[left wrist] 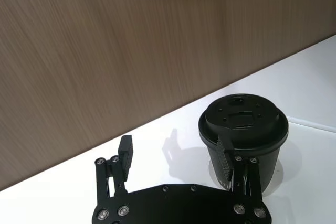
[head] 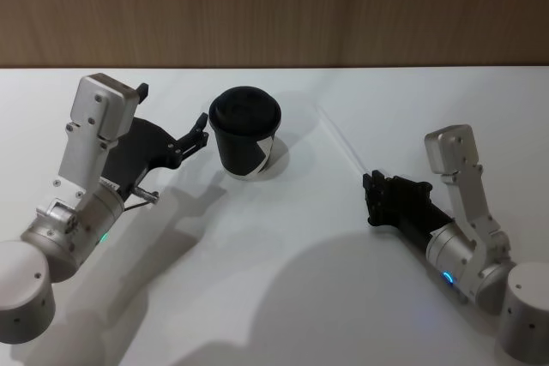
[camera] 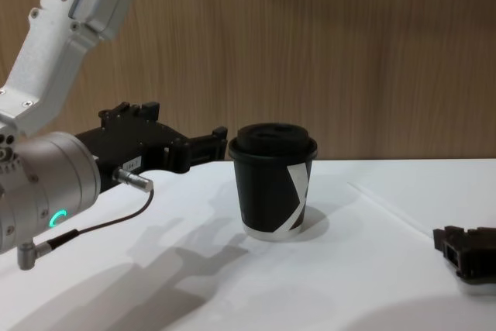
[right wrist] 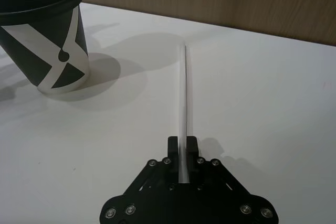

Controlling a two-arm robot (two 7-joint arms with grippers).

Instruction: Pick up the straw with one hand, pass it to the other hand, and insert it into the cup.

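The black cup [head: 244, 130] with a black lid and a white angular mark stands upright at the table's middle, also seen in the chest view [camera: 271, 184]. My left gripper [head: 173, 106] hovers open just left of it, and one fingertip [left wrist: 226, 150] is close to the cup [left wrist: 244, 124]; whether they touch I cannot tell. The thin white straw [head: 347, 147] lies on the table to the right of the cup. Its near end sits between the fingers of my right gripper [right wrist: 182, 148], which is low on the table and shut on the straw [right wrist: 184, 93].
A wood-panelled wall [head: 274, 6] runs along the far edge of the white table [head: 283, 297]. A thin black cable [camera: 101, 226] hangs under my left wrist. Open tabletop lies in front of the cup and between the arms.
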